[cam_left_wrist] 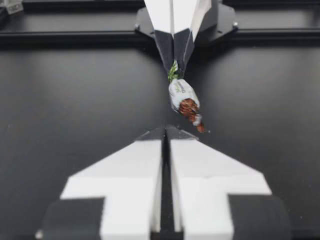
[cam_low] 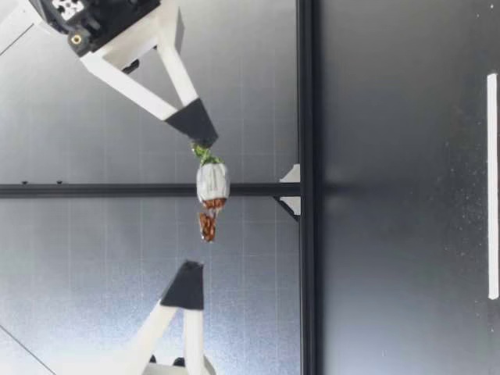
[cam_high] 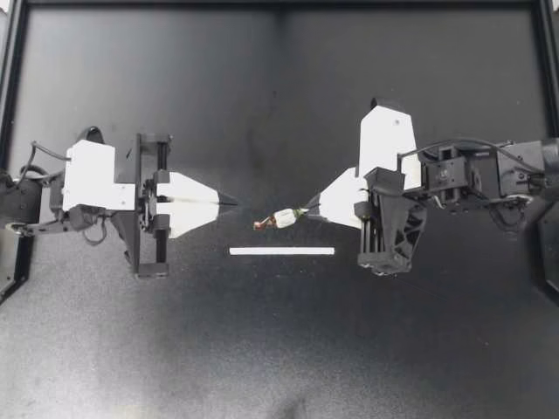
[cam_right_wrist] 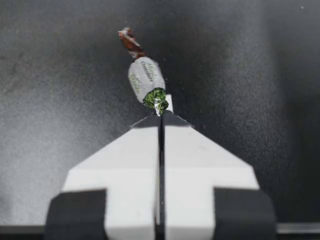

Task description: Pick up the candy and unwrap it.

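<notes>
A small candy (cam_high: 284, 218) in a white wrapper with one green twisted end and one brown twisted end hangs in the air above the black table. My right gripper (cam_high: 307, 211) is shut on the green end (cam_right_wrist: 156, 99). The brown end (cam_low: 207, 226) points toward my left gripper (cam_high: 234, 202), which is shut on nothing and stands a short gap away from the candy (cam_left_wrist: 182, 95). Seen from the low camera, the candy (cam_low: 212, 183) hangs well above the table between my right gripper (cam_low: 205, 142) and my left gripper (cam_low: 190, 269).
A white strip (cam_high: 281, 251) lies flat on the table just in front of the candy. A black frame rail (cam_high: 279, 4) runs along the table's far edge. The rest of the dark tabletop (cam_high: 279, 349) is bare.
</notes>
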